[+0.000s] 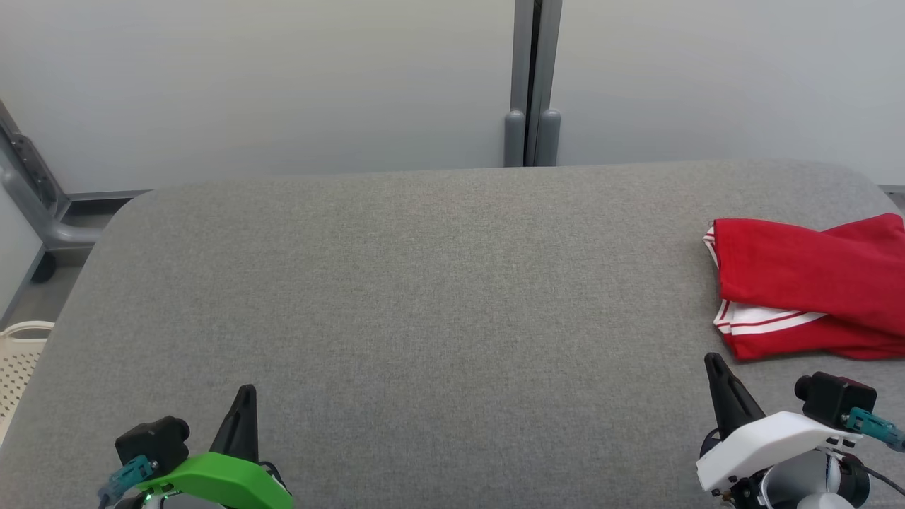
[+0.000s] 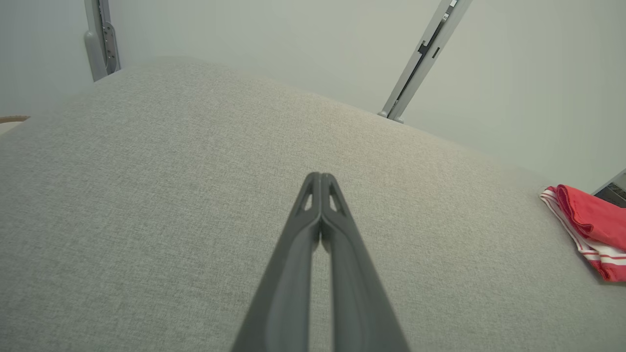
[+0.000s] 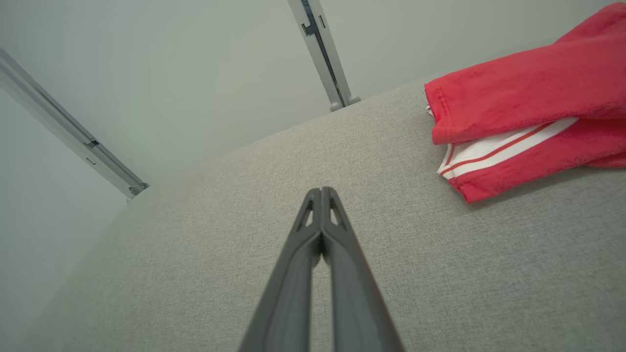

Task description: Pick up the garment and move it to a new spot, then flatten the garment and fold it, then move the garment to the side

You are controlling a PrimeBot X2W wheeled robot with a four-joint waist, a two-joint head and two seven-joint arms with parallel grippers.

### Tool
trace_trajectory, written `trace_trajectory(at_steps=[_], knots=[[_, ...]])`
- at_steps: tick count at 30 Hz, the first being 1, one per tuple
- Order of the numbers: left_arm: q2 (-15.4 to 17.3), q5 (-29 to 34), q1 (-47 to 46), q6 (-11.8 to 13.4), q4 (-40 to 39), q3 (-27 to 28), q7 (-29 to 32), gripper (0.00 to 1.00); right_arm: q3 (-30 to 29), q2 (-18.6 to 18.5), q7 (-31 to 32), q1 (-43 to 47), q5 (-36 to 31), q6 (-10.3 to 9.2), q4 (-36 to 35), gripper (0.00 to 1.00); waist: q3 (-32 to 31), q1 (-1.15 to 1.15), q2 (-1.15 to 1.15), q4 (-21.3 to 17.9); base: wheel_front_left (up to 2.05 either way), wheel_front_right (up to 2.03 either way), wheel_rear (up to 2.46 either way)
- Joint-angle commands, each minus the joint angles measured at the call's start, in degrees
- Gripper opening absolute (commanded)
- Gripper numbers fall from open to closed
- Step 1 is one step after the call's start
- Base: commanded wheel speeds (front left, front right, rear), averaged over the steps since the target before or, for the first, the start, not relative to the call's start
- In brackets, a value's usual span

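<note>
The garment, red with white stripes along one edge, is seen lying loosely doubled over on the grey cloth-covered table. It is at the table's right side, towards the far corner, and part of it is cut off by the right edge of the head view. The right gripper is held low at the near right, its two dark fingers pressed together at the tips with nothing caught between them. It is near the garment's near edge but apart from it, with only a strip of grey cloth between. The left gripper is held at the near left, likewise closed on nothing and well apart from the garment, a wide stretch of the table's cloth lying between them. Beyond the table's far edge, pale wall panels are joined at a grey upright post. Off the table to the left, a grey metal frame is seen, and nearer than it the rim of a white perforated basket.
</note>
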Motion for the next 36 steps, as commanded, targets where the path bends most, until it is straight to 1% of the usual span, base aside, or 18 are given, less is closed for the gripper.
trace_trajectory(at_steps=[1, 16, 36], knots=[[-0.2, -1.6, -1.3, -0.9, -0.8, 1.5, 0.3, 0.00, -0.7, -0.2, 0.4, -1.6, 2.5, 0.00, -0.7, 0.00, 0.1, 0.00, 0.00, 0.0, 0.00, 0.00, 0.00], [-4.3, -10.7, -1.8, -4.8, -0.6, 6.5, 2.7, 0.00, -4.0, -0.3, 3.1, -2.5, 16.6, 0.00, 0.3, 0.00, 1.0, 0.00, 0.00, -0.4, 0.00, 0.00, 0.00], [-8.3, -19.6, -2.1, -8.6, -0.8, 11.5, 5.1, 0.00, -7.3, -0.3, 5.8, -3.4, 30.4, 0.00, 1.3, 0.00, 2.0, 0.00, 0.00, -0.9, 0.00, 0.00, 0.00]])
